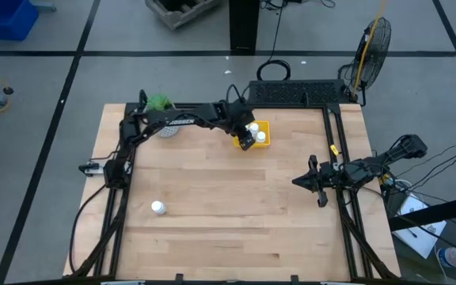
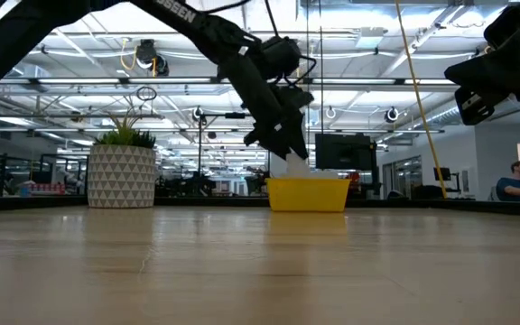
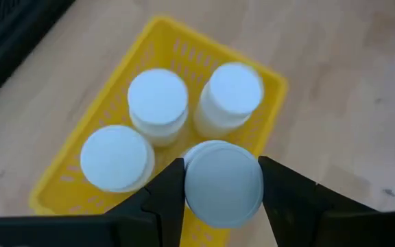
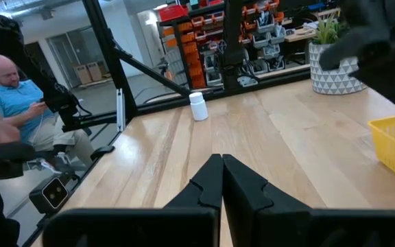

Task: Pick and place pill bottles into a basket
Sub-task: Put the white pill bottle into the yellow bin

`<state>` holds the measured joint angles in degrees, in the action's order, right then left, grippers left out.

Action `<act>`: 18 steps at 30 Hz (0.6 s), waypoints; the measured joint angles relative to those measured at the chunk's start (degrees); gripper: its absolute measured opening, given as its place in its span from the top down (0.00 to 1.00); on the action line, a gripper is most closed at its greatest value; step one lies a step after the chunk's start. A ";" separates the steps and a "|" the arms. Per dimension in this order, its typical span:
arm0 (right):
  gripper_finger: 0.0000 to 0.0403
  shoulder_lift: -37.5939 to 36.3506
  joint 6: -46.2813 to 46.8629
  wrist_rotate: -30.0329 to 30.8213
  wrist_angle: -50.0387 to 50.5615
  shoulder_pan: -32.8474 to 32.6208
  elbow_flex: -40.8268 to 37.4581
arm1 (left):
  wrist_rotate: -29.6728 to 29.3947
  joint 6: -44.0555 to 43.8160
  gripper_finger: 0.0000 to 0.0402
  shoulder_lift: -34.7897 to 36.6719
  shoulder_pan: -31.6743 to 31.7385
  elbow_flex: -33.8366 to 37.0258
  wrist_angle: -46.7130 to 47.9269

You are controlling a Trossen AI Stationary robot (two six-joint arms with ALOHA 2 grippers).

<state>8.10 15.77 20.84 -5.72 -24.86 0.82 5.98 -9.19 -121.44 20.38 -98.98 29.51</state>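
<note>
The yellow basket (image 1: pixel 264 133) stands at the table's far middle; it also shows in the low view (image 2: pixel 308 194). Three white pill bottles (image 3: pixel 158 99) (image 3: pixel 230 92) (image 3: pixel 116 156) stand upright in it. My left gripper (image 3: pixel 223 199) is over the basket, shut on a fourth bottle (image 3: pixel 223 180); it also shows in the high view (image 1: pixel 245 136) and the low view (image 2: pixel 287 149). A fifth bottle (image 1: pixel 158 207) stands alone on the table's near left; it also shows in the right wrist view (image 4: pixel 197 106). My right gripper (image 4: pixel 222 175) is shut and empty at the table's right (image 1: pixel 305 180). My left gripper pinches the bottle between its two fingers (image 3: pixel 166 195), one on each side of the bottle's top end (image 3: pixel 192 186). The fingers come from above, pointing down. The bottle is upright over the basket's edge; its own cap hides its lower end.
A white patterned pot with a green plant (image 1: pixel 161 111) stands at the far left, beside the left arm; it also shows in the low view (image 2: pixel 122 171). A dark tray (image 1: pixel 291 93) lies behind the basket. A seated person (image 4: pixel 19 96) shows beyond the table.
</note>
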 joint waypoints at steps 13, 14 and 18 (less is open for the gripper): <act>1.00 0.30 -0.01 0.00 0.03 0.02 0.00 | -0.01 -1.34 0.53 -2.37 -0.15 0.04 -4.75; 1.00 0.28 0.00 0.00 0.02 0.00 0.00 | 0.00 -1.38 0.54 -2.37 -0.15 0.04 -5.21; 1.00 0.28 0.00 0.00 0.00 0.01 0.01 | 0.02 -1.38 0.59 -2.37 -0.19 0.04 -6.06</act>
<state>8.38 15.77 20.84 -5.72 -24.85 0.83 6.00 -10.57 -123.81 20.20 -98.94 23.45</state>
